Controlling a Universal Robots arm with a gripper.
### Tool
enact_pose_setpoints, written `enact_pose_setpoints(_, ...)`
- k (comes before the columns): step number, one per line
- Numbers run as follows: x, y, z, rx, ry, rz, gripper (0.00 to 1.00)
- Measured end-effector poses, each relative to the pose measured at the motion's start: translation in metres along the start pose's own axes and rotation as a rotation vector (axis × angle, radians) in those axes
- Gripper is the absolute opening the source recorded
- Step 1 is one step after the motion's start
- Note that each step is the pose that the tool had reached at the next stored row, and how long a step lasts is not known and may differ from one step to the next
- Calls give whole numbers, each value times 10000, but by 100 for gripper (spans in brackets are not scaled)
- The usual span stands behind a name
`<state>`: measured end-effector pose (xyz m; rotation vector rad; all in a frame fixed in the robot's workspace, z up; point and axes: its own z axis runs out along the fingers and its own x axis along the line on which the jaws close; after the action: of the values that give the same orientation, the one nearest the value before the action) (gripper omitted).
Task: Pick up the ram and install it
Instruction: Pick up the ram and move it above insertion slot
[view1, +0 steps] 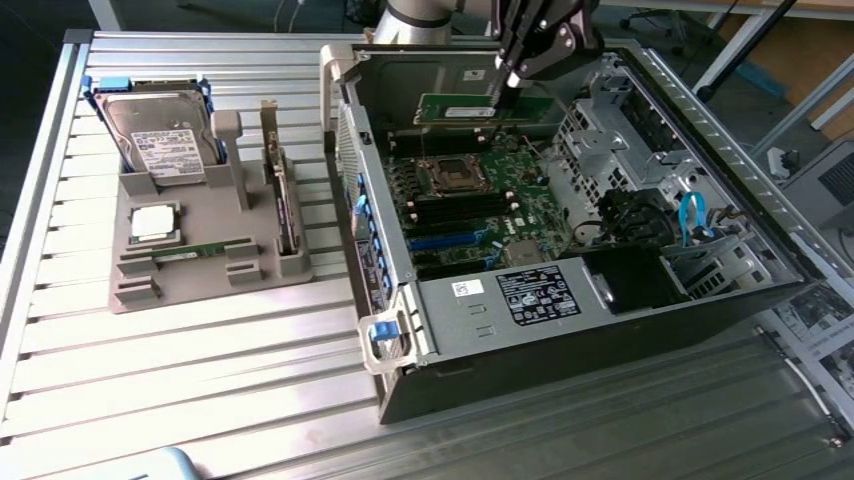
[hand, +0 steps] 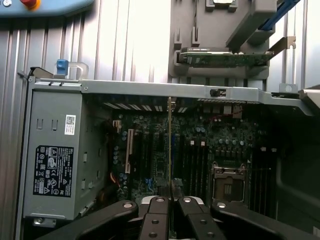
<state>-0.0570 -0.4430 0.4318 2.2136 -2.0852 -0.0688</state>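
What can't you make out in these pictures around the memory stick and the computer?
Memory stick's label and chips: wrist view, it stands edge-on.
Hard drive label text: exterior view, too small.
Arm above the gripper: cut off by the exterior view's top edge.

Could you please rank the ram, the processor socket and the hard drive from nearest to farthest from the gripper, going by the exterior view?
1. ram, held in the gripper over the motherboard.
2. processor socket, on the motherboard inside the case.
3. hard drive, outside the case, on the exterior view's left.
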Motion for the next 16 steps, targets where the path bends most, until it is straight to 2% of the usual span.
enact_pose_setpoints(16, 14, -220, -23, -37, -1, -2, 13)
